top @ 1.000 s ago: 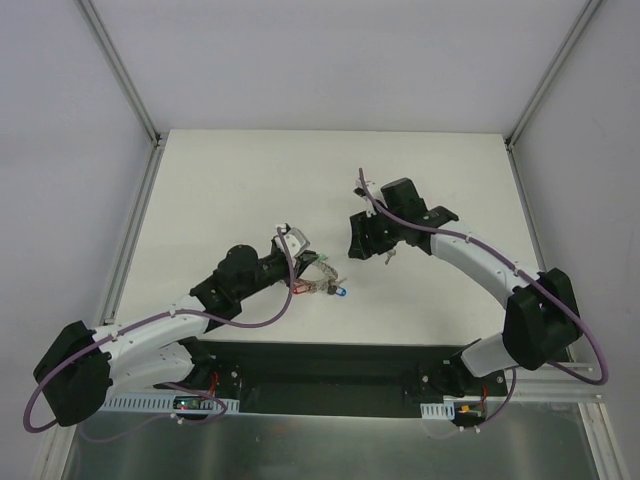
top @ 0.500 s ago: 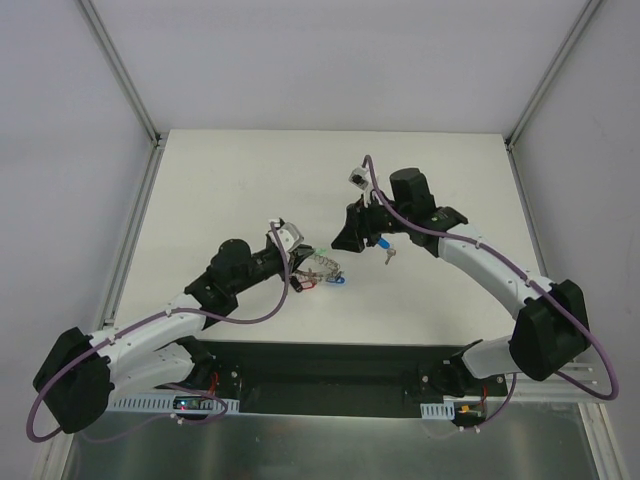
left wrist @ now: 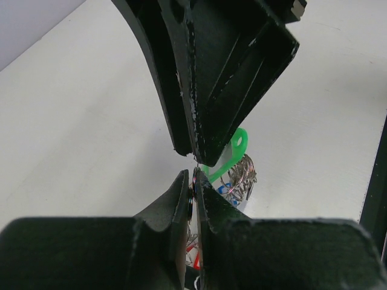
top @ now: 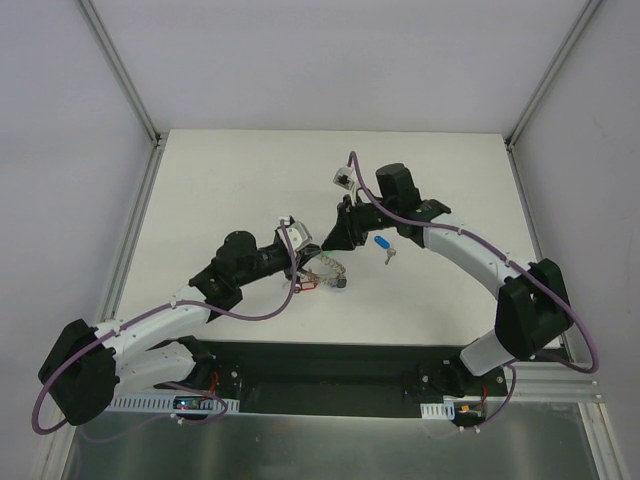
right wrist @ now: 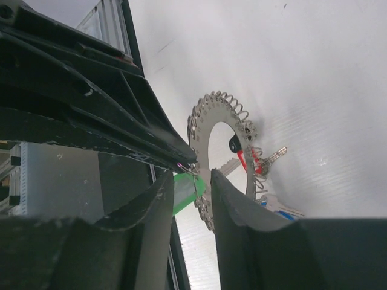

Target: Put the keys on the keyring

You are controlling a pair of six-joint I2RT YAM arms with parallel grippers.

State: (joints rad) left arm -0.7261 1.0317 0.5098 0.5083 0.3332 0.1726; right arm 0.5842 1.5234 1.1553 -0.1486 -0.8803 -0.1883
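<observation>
Silvery keyring (right wrist: 201, 124) pinched by its rim in tight-closed left jaws, right jaws narrowly parted at green tag (right wrist: 184, 187), grip unclear, its key hidden, blue-tagged key (top: 383, 245) lying on counter (top: 250, 180).

The keyring (right wrist: 204, 124) is flat silvery metal with a dull sheen, and thin shiny wire loops line its rim. The green tag (left wrist: 234, 148) is smooth, glossy plastic, and the red tag (right wrist: 244, 161) looks much the same. The left end effector (left wrist: 191, 175) and right end effector (right wrist: 190, 178) have fingers of matt black plastic, grainy, with pale scuffs along the edges. The table (top: 230, 180) is matt white and smooth.
</observation>
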